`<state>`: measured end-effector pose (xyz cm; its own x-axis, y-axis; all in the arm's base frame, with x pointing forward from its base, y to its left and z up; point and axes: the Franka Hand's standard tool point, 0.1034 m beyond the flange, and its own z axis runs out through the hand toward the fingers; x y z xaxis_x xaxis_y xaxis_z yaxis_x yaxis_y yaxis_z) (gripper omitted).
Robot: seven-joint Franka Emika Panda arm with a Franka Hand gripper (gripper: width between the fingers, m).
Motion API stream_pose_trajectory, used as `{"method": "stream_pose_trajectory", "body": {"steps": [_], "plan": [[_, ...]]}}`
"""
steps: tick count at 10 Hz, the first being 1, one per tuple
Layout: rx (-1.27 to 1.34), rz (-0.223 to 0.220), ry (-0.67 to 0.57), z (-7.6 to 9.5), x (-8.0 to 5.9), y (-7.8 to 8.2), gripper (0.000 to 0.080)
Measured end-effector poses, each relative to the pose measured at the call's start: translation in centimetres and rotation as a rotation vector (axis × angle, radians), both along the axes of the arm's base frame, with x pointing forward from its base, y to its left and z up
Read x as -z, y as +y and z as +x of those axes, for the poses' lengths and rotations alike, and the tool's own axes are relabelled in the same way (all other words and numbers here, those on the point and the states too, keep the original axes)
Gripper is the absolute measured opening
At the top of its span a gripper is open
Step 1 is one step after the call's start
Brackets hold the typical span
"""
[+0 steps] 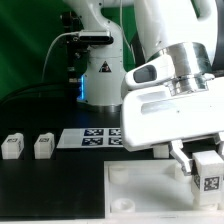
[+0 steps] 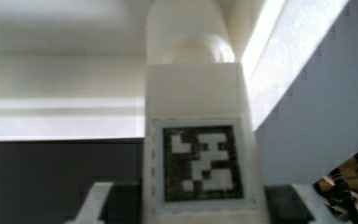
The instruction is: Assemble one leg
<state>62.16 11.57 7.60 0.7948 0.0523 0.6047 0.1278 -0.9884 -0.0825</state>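
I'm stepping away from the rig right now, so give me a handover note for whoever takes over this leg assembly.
Gripper: shut on one leg, upright, its tag facing the wrist camera.
Where: the held leg is over the tabletop, toward the exterior view's right end. Two spare legs sit at the exterior view's left, near the marker board.
Done: leg grasped.
Left: seat it in the tabletop, then release. No view shows whether it touches the tabletop yet.

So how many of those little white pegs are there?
3. Two small white plastic peg-like legs stand at the exterior view's left; the third leg is held in the jaws. Others may be hidden.
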Motion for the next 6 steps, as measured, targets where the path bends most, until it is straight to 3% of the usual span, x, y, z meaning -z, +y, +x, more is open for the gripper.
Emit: {"method": "stream_pose_trajectory", "body": {"steps": [5, 6], "plan": [[0.0, 0.007, 0.056, -0.06, 0.45, 0.04, 0.0294], [0.0, 0.007, 0.056, -0.06, 0.46, 0.03, 0.0492]]}}
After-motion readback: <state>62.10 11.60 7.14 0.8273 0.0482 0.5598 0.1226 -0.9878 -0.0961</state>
